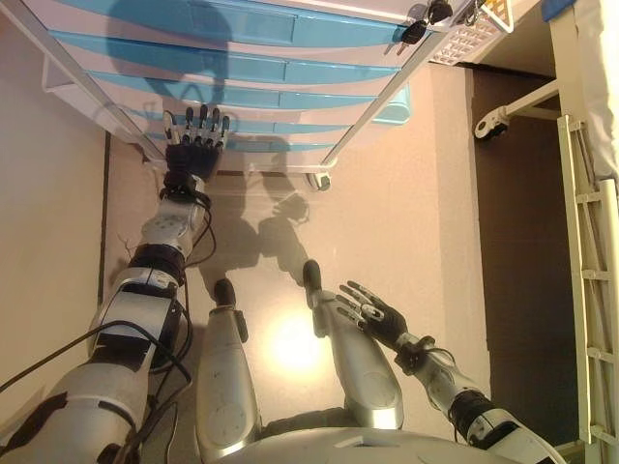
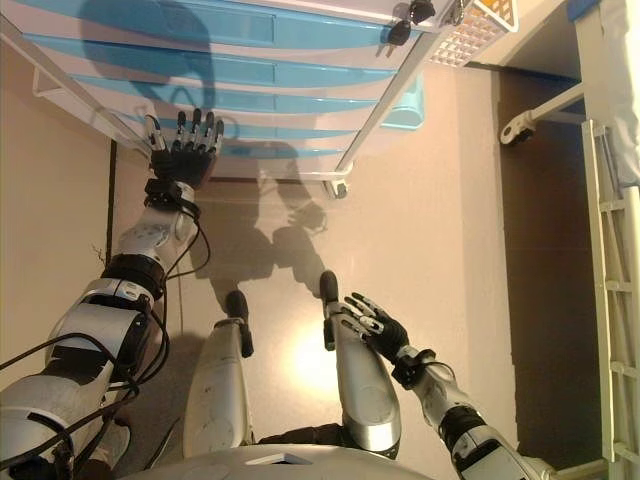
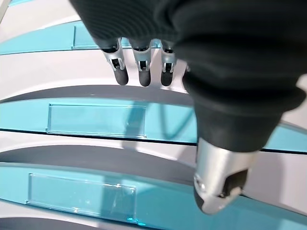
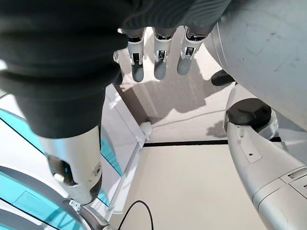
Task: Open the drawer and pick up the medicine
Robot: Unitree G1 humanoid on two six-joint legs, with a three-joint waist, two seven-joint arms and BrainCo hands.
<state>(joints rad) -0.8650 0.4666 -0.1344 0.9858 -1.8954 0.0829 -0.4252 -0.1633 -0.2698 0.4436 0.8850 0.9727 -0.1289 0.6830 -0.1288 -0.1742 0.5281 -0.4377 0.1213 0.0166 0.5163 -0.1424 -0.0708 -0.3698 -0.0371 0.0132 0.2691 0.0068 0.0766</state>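
Note:
A white drawer cabinet on castors (image 1: pixel 290 58) stands ahead, its blue drawer fronts (image 1: pixel 232 68) all closed. My left hand (image 1: pixel 193 145) is stretched out with straight fingers at the lower drawers, close to the fronts. In the left wrist view its fingertips (image 3: pixel 142 76) hang just before a white ledge above a blue front (image 3: pixel 96 120); I cannot tell if they touch. My right hand (image 1: pixel 372 311) rests low at my right side, fingers relaxed and empty. No medicine shows in any view.
Keys (image 1: pixel 418 27) hang at the cabinet's upper right corner beside a white perforated basket (image 1: pixel 464 39). A castor (image 1: pixel 319 180) stands at the cabinet's base. A bed frame with a wheel (image 1: pixel 488 121) and white rail (image 1: pixel 590 242) lines the right side.

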